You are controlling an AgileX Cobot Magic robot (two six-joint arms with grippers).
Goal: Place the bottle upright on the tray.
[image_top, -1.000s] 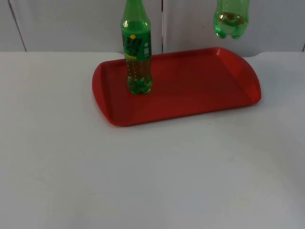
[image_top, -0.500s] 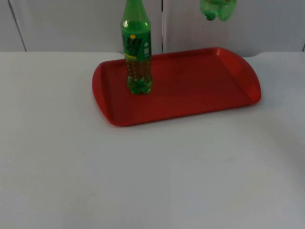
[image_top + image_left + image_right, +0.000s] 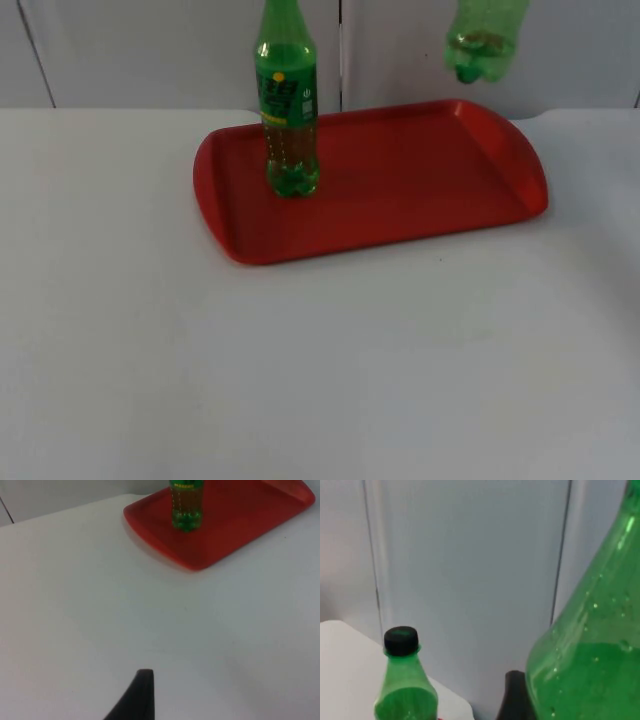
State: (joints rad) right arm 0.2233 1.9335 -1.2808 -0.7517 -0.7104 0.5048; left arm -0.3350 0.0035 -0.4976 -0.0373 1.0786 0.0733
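A red tray (image 3: 500, 160) lies at the back of the white table. On its left part a green labelled bottle (image 3: 288, 110) with a black cap (image 3: 401, 640) stands upright; it also appears in the left wrist view (image 3: 186, 505). A second green bottle (image 3: 483, 40) hangs in the air above the tray's far right corner, base down. My right gripper (image 3: 532, 700) is shut on this bottle (image 3: 590, 645), one black fingertip (image 3: 514, 695) against its side. My left gripper (image 3: 137, 700) waits over bare table, in front and left of the tray (image 3: 225, 535).
The grey partition wall (image 3: 150, 50) rises right behind the tray. White table top (image 3: 320, 370) spreads in front of the tray and to both sides.
The hanging bottle swung up and left half a second ago, then came back down and right to near its earlier place. The standing bottle and tray stayed put.
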